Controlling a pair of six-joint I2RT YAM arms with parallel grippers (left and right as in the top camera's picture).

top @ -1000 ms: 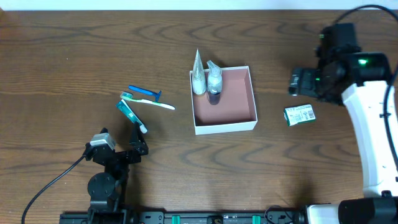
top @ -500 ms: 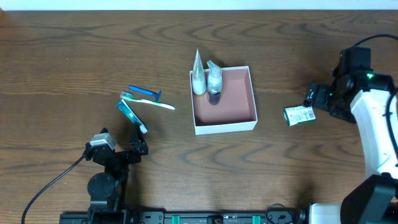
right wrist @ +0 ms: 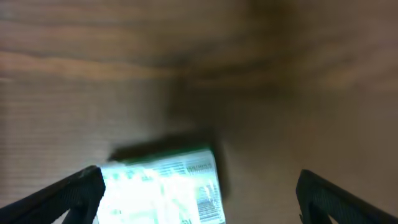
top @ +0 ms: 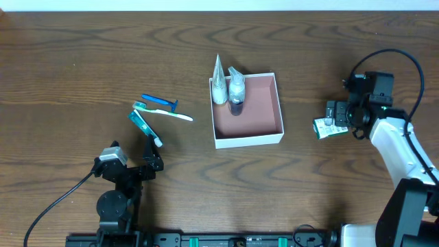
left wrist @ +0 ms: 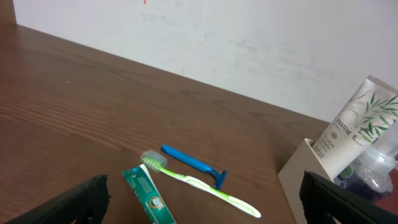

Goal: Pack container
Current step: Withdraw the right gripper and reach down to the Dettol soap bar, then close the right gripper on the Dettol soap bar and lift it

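Container is sitting half packed
Tube and bottle are leaning inside; toothbrush, razor, toothpaste at left and carton at right are waiting; left gripper and right gripper are hanging spread wide, empty.

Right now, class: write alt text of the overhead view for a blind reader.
The right gripper, open, hovers over a small carton right of the container, which holds a tube and bottle. A blue razor and toothbrush lie to its left.
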